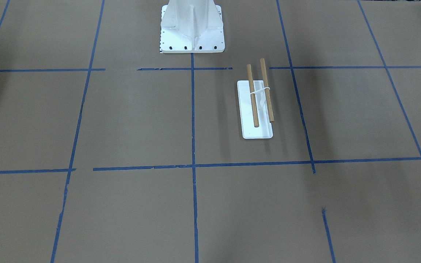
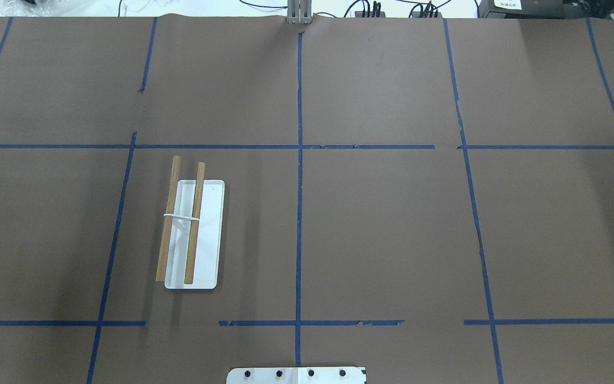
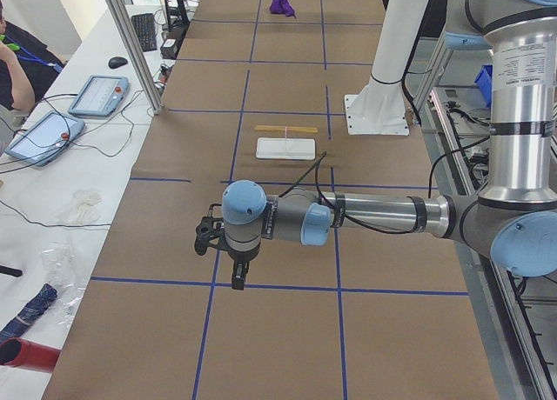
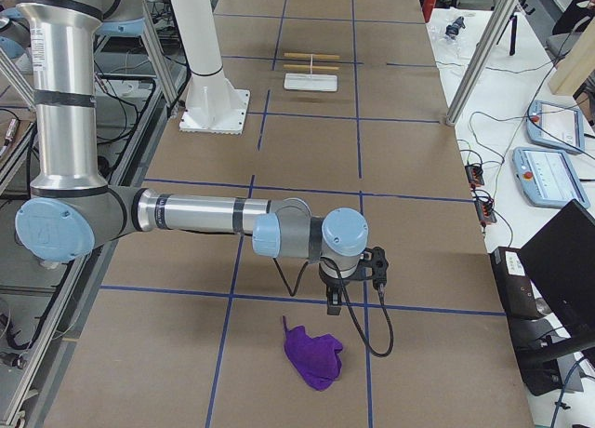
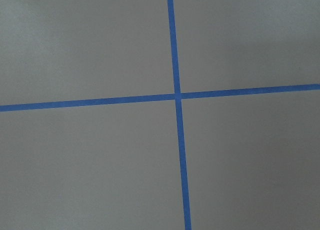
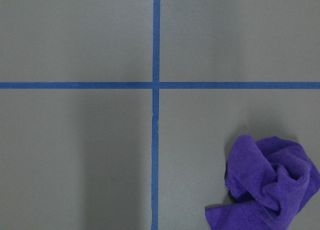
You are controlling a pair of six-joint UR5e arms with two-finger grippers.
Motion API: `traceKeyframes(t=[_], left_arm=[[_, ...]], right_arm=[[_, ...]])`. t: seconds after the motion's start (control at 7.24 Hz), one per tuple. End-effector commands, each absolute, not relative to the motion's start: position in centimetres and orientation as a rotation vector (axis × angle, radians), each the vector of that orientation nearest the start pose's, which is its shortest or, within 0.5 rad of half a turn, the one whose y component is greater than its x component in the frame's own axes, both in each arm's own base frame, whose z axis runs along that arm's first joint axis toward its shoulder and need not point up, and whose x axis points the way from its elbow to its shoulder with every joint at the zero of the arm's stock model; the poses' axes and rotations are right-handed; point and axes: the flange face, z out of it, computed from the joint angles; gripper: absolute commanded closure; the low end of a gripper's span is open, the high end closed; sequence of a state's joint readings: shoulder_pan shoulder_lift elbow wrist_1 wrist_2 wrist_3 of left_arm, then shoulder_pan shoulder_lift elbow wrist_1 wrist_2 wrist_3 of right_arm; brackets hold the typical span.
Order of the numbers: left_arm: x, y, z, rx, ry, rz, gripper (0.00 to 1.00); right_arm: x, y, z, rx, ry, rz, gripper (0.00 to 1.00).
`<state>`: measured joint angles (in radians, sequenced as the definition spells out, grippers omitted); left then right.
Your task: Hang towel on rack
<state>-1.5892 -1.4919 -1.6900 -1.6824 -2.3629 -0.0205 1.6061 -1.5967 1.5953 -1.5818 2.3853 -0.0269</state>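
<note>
The brown counter (image 2: 381, 229) carries the rack (image 2: 207, 234) left of centre, its dowels bare. The towel (image 4: 314, 355) lies crumpled at the robot's right end, well apart from the rack. It looks light, soft and floppy, so a raised fold or corner probably gives the best hold. The right pincer (image 4: 333, 302) hangs near it. Both it and the left pincer (image 3: 237, 276) stand open, though I cannot tell how wide.

The towel (image 6: 270, 182) is deep purple, plain throughout. The rack (image 2: 208, 234) has a white base and light-brown dowels (image 2: 195, 224). The table (image 2: 392, 229) is flat brown, crossed by a grid of blue tape (image 2: 299, 213).
</note>
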Motion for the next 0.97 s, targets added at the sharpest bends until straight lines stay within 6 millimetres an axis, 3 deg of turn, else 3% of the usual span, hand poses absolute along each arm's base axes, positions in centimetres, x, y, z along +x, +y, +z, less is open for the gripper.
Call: traceKeyframes(t=[0.0,0.14,0.28,0.41,0.69,0.83], left_arm=[[-7.1,-46.7,62.2,0.149,0.79,0.026,0.0],[-7.1,-46.8,62.0,0.153,0.79,0.028,0.0],[-7.1,-46.8,61.8,0.158,0.79,0.03,0.0],[-7.1,-47.0,61.6,0.163,0.79,0.032,0.0],[-7.1,-47.1,61.2,0.174,0.789,0.037,0.0],[-7.1,-47.2,61.1,0.175,0.789,0.037,0.0]], right_arm=[[7.8,-48.1,65.5,0.02,-0.811,0.01,0.0],[7.9,-48.5,64.6,0.041,-0.806,-0.002,0.0],[8.3,-50.4,63.7,0.066,-0.747,-0.018,0.0],[8.3,-50.4,64.2,0.034,-0.747,0.038,0.0],[8.0,-48.5,69.8,0.02,-0.748,0.035,0.0],[8.0,-48.0,73.9,0.069,-0.741,-0.019,0.0]])
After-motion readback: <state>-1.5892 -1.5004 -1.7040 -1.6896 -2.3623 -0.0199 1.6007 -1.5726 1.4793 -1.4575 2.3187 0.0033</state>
